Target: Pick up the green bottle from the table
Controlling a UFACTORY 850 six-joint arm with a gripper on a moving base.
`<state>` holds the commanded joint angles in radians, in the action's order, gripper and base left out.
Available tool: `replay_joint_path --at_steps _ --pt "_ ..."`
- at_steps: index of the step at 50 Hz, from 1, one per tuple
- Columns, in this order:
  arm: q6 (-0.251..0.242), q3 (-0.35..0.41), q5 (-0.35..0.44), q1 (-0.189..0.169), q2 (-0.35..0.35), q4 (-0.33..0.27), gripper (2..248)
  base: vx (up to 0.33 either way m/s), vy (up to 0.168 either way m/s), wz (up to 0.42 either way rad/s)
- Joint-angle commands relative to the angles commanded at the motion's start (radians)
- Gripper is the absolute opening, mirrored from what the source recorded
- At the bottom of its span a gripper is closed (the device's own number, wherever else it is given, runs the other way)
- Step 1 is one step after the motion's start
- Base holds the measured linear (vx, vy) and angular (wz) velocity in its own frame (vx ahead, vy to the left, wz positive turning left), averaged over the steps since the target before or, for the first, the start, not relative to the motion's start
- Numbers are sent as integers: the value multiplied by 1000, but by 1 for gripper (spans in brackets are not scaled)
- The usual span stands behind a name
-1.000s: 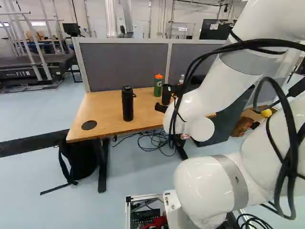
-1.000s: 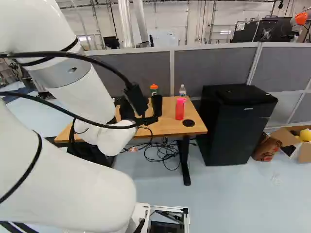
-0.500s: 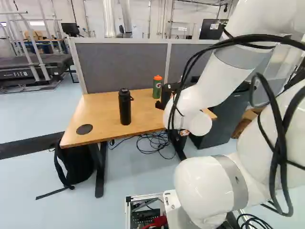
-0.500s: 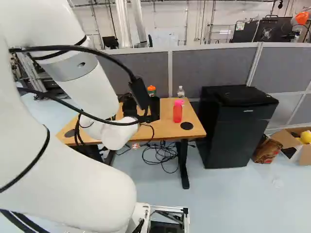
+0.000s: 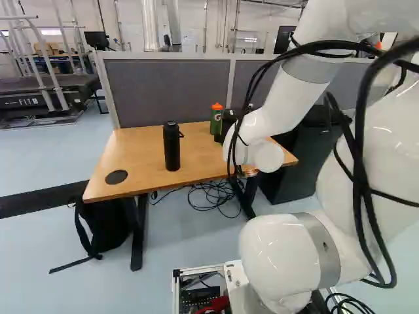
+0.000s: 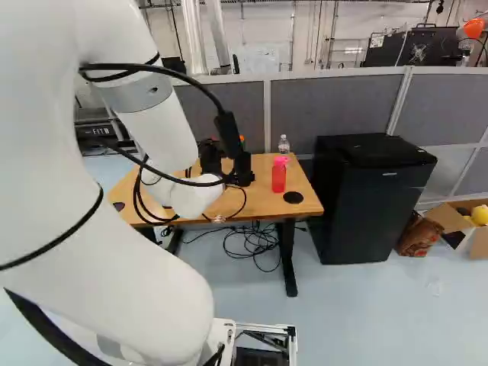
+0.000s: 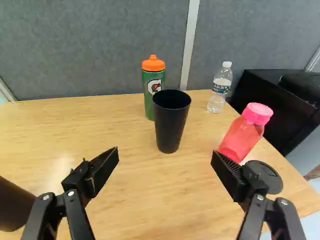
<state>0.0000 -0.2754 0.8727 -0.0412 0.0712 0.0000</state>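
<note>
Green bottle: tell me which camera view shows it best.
The wrist view shows the green bottle best: large, its orange lid and green side plain, with only the black cup covering part. The left base view shows it small; the right base view shows just a sliver of orange lid.

Bright, diffuse light is filling the room, with small white highlights glinting on the arm's (image 5: pixel 288 252) upper curves while its undersides are shading to soft grey. In the wrist view, a pale patch of glare is spreading over the table (image 7: pixel 55 162).
</note>
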Motion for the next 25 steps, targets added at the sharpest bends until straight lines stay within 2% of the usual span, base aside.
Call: replay_joint_path --at_steps 25 --pt "0 -134 0 0 -132 0 247 0 0 0"
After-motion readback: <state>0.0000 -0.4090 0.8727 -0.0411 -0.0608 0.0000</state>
